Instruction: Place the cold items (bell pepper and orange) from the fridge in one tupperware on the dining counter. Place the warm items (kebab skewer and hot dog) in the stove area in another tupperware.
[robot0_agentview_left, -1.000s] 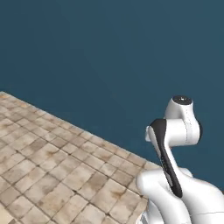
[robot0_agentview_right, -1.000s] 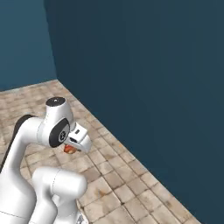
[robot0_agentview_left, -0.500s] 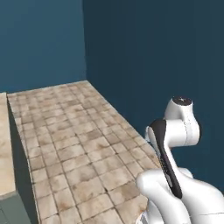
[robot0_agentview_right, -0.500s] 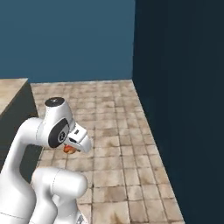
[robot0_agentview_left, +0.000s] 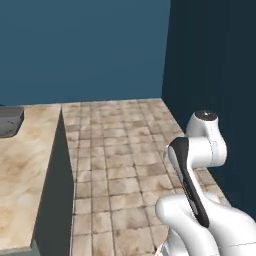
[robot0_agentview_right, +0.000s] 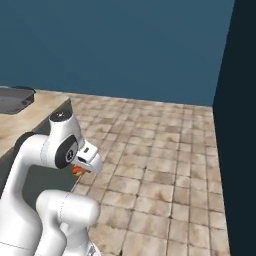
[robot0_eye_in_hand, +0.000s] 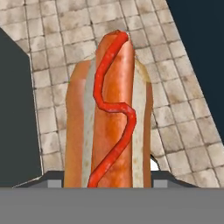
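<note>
A hot dog (robot0_eye_in_hand: 109, 109) in a bun, with a red wavy line of ketchup along the sausage, stands lengthwise between my fingers in the hand view. My gripper (robot0_eye_in_hand: 107, 179) is shut on the hot dog, a dark fingertip (robot0_eye_in_hand: 52, 178) on each side of the bun. From the right base view, the gripper (robot0_agentview_right: 82, 162) hangs folded close to the arm, and an orange bit of the hot dog (robot0_agentview_right: 77, 170) peeks out under it. The bell pepper, orange and kebab skewer are out of view.
A beige stone counter (robot0_agentview_left: 25, 170) with a dark side panel runs along the left, and a dark grey tupperware lies at its far end. Tiled floor (robot0_agentview_left: 120, 150) stretches ahead to dark blue walls (robot0_agentview_left: 210, 60).
The whole picture has shifted as the base turned: the counter has come into view at the left and a wall corner at the right. The hot dog stays in the gripper.
</note>
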